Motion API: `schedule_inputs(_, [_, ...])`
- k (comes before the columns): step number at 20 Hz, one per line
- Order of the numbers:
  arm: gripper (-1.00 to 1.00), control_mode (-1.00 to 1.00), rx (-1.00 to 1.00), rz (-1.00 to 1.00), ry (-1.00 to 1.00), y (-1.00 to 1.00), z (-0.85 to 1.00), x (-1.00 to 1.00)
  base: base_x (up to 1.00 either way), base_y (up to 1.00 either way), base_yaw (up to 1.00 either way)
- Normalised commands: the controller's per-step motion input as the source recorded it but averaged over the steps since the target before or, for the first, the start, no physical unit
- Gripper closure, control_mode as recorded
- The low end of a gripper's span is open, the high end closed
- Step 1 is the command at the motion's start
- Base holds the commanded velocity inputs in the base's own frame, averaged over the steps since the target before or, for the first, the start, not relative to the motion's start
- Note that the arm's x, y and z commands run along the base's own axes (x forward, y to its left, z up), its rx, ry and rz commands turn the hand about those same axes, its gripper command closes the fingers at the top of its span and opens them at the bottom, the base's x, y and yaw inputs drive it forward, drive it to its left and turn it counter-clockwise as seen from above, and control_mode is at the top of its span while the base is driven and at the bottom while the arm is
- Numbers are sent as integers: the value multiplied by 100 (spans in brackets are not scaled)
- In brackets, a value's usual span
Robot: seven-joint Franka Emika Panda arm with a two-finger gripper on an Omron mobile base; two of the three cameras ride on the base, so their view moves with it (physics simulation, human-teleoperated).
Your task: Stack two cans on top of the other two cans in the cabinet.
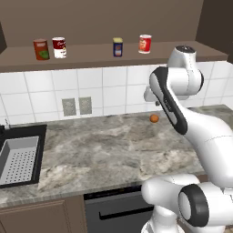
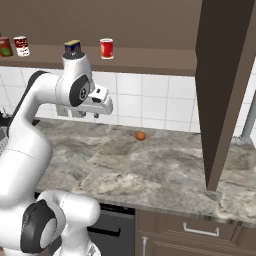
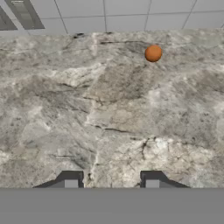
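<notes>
Grey marble counter (image 1: 104, 150) is running under white wall tiles (image 1: 113, 91), with a sink (image 1: 18, 159) sitting at its left end. A small orange ball (image 3: 153, 53) is lying near the backsplash. Gripper (image 3: 111, 181) is hanging above the counter, fingers spread apart, gripping nothing. All four cans are standing apart on the cabinet (image 1: 91, 57) ledge: dull red can (image 1: 41, 49), red-and-white can (image 1: 59, 47), blue can (image 1: 118, 47), bright red can (image 1: 145, 43).

four cans stand on the cabinet shelf (image 1: 91, 57): one dull red can (image 1: 41, 49), one red and white can (image 1: 59, 47), one blue can (image 1: 118, 47), one bright red can (image 1: 144, 44). one orange ball (image 1: 154, 118), two wall outlets (image 1: 77, 106), one sink (image 1: 18, 159).
</notes>
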Motion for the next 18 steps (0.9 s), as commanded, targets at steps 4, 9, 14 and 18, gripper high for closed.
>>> schedule_inputs(4, [-100,-100,0,0,-2,0,0,-8,0,0,0])
schedule_inputs(9, [-100,-100,0,0,-24,1,-1,-29,0,0,0])
schedule_inputs(14, [-100,-100,0,0,-52,13,27,-23,0,0,0])
schedule_inputs(18, [-100,-100,0,0,-45,30,44,-8,0,0,0])
